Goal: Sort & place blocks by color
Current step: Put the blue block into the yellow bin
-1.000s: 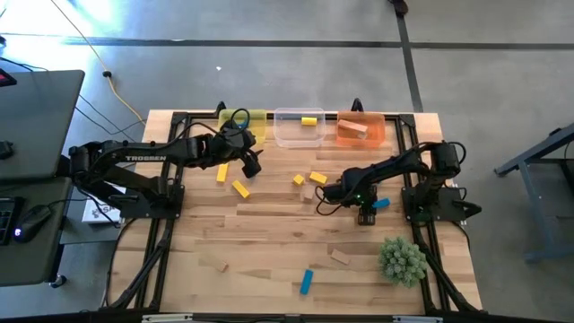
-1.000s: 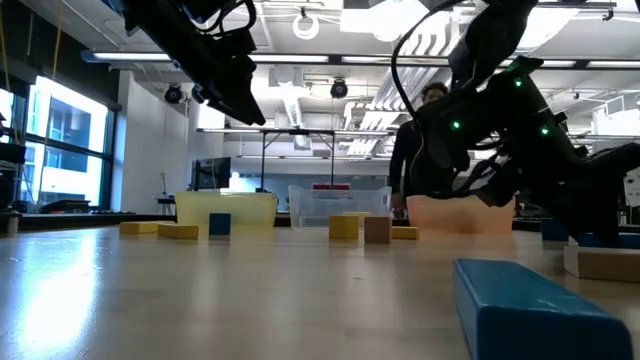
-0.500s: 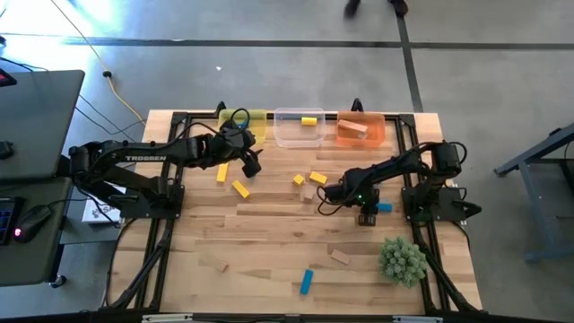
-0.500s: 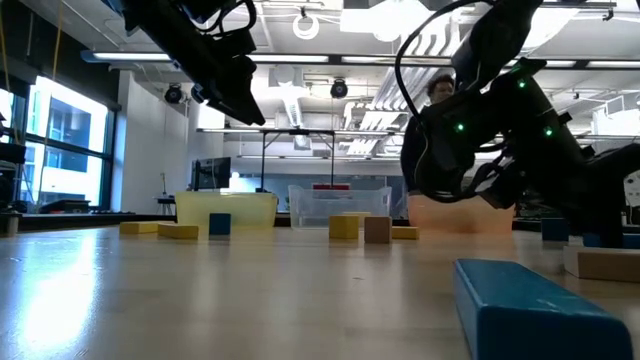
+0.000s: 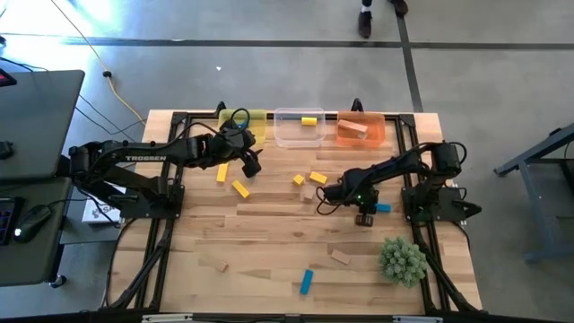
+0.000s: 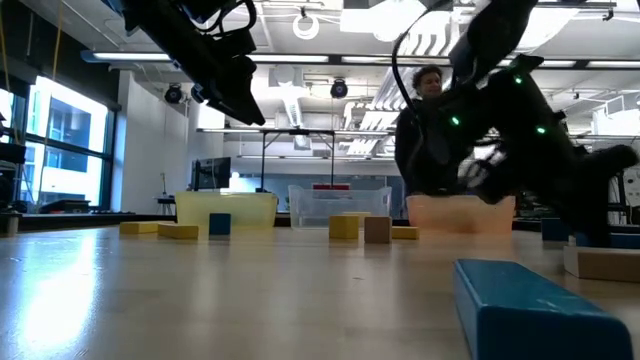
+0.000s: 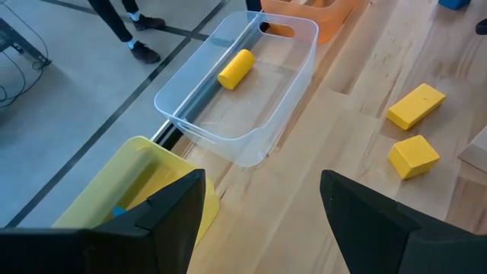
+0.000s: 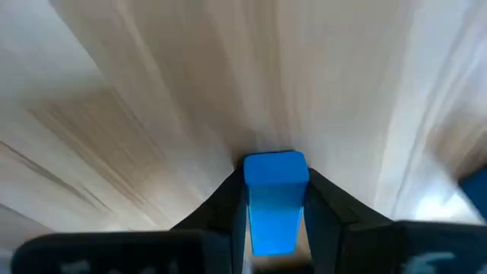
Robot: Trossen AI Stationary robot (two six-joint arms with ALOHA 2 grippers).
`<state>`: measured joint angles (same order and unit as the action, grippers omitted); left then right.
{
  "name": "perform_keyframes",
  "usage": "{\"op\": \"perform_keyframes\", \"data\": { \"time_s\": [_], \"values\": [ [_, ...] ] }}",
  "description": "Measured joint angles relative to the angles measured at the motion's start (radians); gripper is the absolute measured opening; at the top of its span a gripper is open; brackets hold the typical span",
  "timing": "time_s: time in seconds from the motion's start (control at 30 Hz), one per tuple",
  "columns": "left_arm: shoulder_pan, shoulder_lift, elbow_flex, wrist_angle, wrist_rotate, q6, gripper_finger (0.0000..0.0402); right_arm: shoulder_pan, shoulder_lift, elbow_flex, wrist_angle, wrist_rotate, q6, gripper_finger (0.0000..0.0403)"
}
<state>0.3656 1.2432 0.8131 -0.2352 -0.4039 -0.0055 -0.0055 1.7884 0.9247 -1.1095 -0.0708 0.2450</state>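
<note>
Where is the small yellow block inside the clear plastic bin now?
In the high view, the small yellow block lies in the clear plastic bin at the table's far edge, between the yellow bin and orange bin.

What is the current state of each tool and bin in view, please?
Left tool: open, empty, raised near the yellow bin.
Right tool: shut on a blue block.
Clear bin: holds one yellow block.
Orange bin: holds a tan block.

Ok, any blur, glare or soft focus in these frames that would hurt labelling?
Low view: the right arm is motion-smeared, and the near blue bar is soft. High view: window glare washes the floor at top left. Right wrist view: the blue block is sharp, the table streaked. Left wrist view: sharp.
</note>
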Motion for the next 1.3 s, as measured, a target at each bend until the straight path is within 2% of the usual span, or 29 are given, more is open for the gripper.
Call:
{"op": "perform_keyframes", "data": {
  "time_s": [0.27,0.4,0.67,0.9,1.13,1.3],
  "values": [
    [0.000,0.000,0.000,0.000,0.005,0.000,0.0250,0.002,-0.074,0.081,0.021,-0.009,0.150,0.0076],
    [0.000,0.000,0.000,0.000,0.049,-0.004,0.0250,0.002,-0.120,0.145,0.020,-0.005,0.217,0.0076],
    [0.000,0.000,0.000,0.000,0.230,-0.062,0.0250,0.002,-0.192,0.286,0.091,0.052,0.302,0.0076],
    [0.000,0.000,0.000,0.007,0.412,-0.161,0.0250,0.000,-0.198,0.432,0.175,0.122,0.322,0.0076],
    [0.000,0.000,0.000,0.092,0.618,-0.273,0.0250,-0.026,-0.199,0.557,0.264,0.146,0.230,0.0076],
    [0.001,0.000,0.000,0.149,0.688,-0.323,0.0250,-0.060,-0.199,0.632,0.264,0.115,0.137,0.0076]
  ]
}}
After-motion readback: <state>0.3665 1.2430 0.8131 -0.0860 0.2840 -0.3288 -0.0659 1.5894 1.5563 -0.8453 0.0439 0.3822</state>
